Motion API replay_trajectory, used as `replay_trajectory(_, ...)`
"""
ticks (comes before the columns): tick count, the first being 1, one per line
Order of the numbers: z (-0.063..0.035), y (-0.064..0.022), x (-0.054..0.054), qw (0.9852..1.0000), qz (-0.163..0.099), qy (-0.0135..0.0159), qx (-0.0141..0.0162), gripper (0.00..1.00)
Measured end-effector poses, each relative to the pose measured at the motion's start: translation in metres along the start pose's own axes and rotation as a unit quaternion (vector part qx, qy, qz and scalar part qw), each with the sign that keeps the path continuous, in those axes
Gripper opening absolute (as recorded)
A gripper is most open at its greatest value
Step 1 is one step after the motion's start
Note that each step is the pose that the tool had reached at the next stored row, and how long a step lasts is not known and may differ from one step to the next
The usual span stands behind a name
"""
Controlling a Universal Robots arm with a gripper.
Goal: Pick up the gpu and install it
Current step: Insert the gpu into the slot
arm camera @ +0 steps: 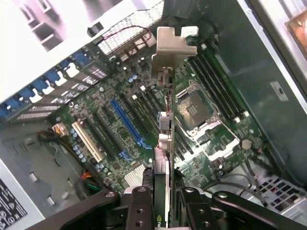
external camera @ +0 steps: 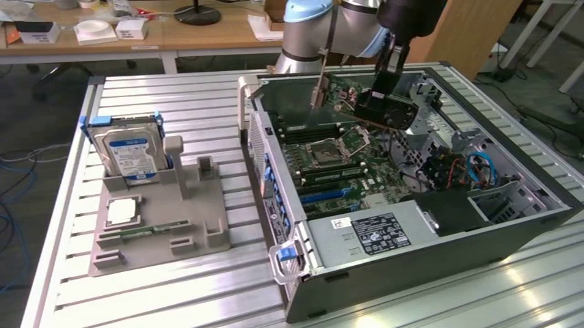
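Black two-fingered claw [arm camera: 163, 203], half closed, clamps the thin dark gpu [arm camera: 163, 143] edge-on; the card's long axis runs away from the claw, silvery bracket farthest. Beyond it, well apart, lies the green motherboard [arm camera: 120, 143] with its long blue slot [arm camera: 127, 122], inside the open grey computer case [external camera: 438, 263] at the exterior view's right

Bright rm light, glare on table [external camera: 534, 277], case wall [arm camera: 19, 72] blown white in wrist view.
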State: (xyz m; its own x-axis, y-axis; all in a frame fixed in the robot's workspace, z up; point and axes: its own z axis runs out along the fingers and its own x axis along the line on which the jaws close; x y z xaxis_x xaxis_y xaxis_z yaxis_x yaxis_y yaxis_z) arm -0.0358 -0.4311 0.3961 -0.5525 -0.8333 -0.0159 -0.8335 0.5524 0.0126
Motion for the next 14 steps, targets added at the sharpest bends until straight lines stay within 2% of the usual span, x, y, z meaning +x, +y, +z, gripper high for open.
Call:
replay_trajectory(2, 0.0007, -0.0001, 0.0000, 0.9998, -0.018, 0.0001, -0.0001, 0.26)
replay_trajectory(3, 0.0014, -0.0001, 0.0000, 0.9993, -0.037, 0.0001, 0.0000, 0.26)
replay_trajectory(7, 0.0026, -0.0001, 0.0001, 0.9977, -0.068, -0.0009, 0.0017, 0.26)
replay_trajectory(14, 0.0049, -0.0005, 0.0006, 0.9931, -0.117, -0.0037, 0.0066, 0.26)
